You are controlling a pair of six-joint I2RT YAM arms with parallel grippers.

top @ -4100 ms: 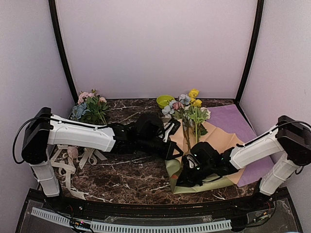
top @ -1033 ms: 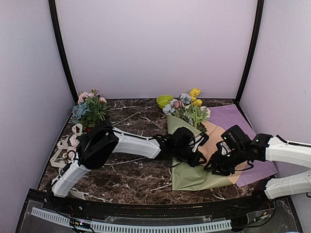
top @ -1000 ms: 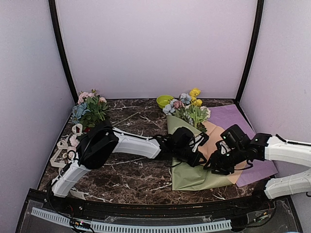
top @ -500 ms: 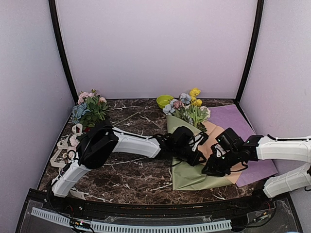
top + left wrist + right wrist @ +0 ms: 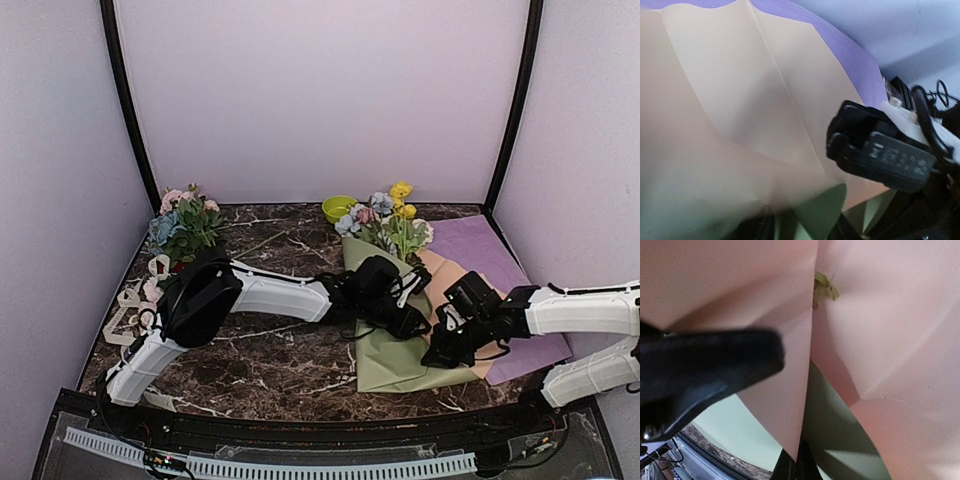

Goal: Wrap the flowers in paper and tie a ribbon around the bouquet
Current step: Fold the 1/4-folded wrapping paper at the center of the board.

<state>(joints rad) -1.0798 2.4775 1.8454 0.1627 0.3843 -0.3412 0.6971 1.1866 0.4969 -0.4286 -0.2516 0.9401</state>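
Firstly, dark brown marble-patterned tabletop (image 5: pixel 270 350), carrying all the items below.

Flat purple paper sheet (image 5: pixel 480 250): at the right edge, running toward the rear right corner, partly under the other papers.

Peach-tan paper sheet (image 5: pixel 445 275): creased, lying on the purple sheet right of centre. One folded flap is raised, and the left wrist view shows its fold lines.

Sage-green paper sheet (image 5: pixel 385 365): folded over the flower stems, its lower end near the front edge, lying on the peach-tan sheet.

Long-stemmed artificial flowers (image 5: pixel 390 220): blue, yellow, pink and white heads sticking out of the green fold, pointing at the rear edge.

Loose leafy cluster of pink and blue blooms (image 5: pixel 185 225): rear left corner, unwrapped.

Cream-white ribbon (image 5: pixel 130 310): heaped in loops along the left edge, well apart from the papers.

Left hand (image 5: pixel 415 305): low over the green fold, mid-tabletop; its fingers are apart.

Right hand (image 5: pixel 795 465): fingers together, pinching the lower tip of the raised peach-tan flap, just right of the left hand.

Small lime-green bowl (image 5: pixel 338 208): at the rear edge, just left of the flower heads.
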